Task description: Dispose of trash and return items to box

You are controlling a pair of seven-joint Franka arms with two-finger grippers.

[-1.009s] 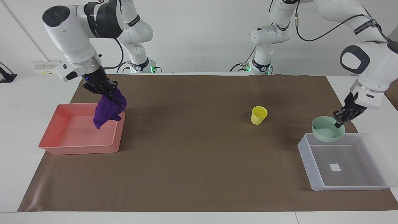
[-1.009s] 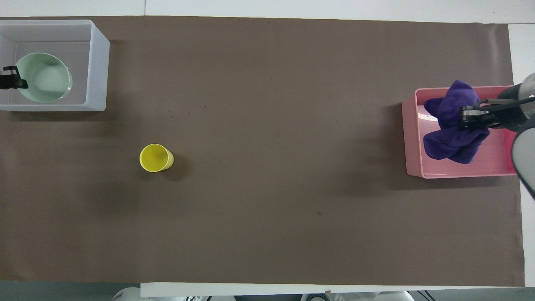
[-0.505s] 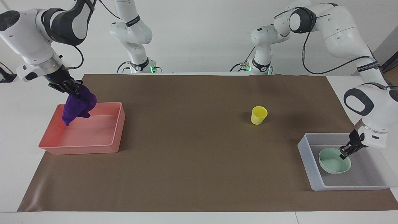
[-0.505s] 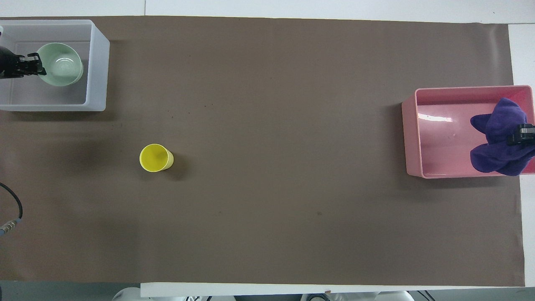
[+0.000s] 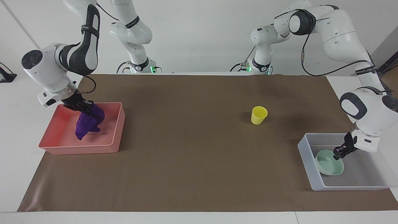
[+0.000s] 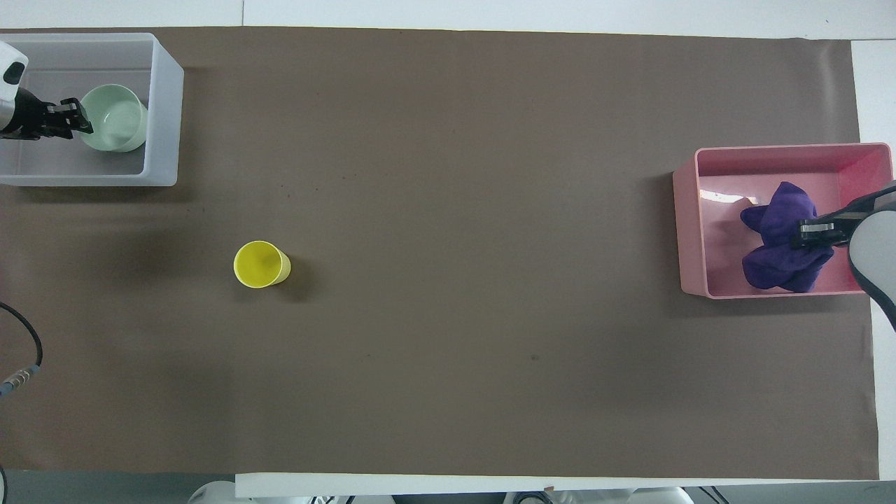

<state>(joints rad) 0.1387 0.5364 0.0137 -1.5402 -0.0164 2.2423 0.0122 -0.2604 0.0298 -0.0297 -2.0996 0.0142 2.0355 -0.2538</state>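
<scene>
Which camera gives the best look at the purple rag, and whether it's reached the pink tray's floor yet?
The facing view. It shows the purple rag side-on, hanging from the right gripper with its lower end down inside the pink tray. The overhead view shows the rag's bunched outline within the tray walls, with the gripper across it, but nothing of its height.

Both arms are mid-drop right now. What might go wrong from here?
The purple rag hangs from the right hand into the pink tray; soft fabric may snag on release. The left hand is releasing the mint bowl's rim in the clear box; pulling away might tip it. The yellow cup is still out.
</scene>
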